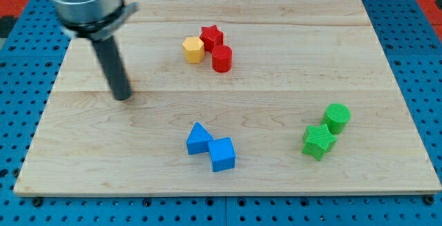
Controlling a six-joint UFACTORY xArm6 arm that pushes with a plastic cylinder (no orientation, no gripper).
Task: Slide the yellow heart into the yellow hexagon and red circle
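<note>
The yellow hexagon lies at the board's upper middle. The red circle stands just to its right, close beside it. No yellow heart shows anywhere; whether the rod hides it I cannot tell. My tip rests on the board at the view's left, well left of and a little below the yellow hexagon. It touches no visible block.
A red star sits just above the hexagon and red circle, against them. A blue triangle and blue cube lie at the lower middle. A green circle and green star lie at the lower right. The wooden board ends at blue pegboard.
</note>
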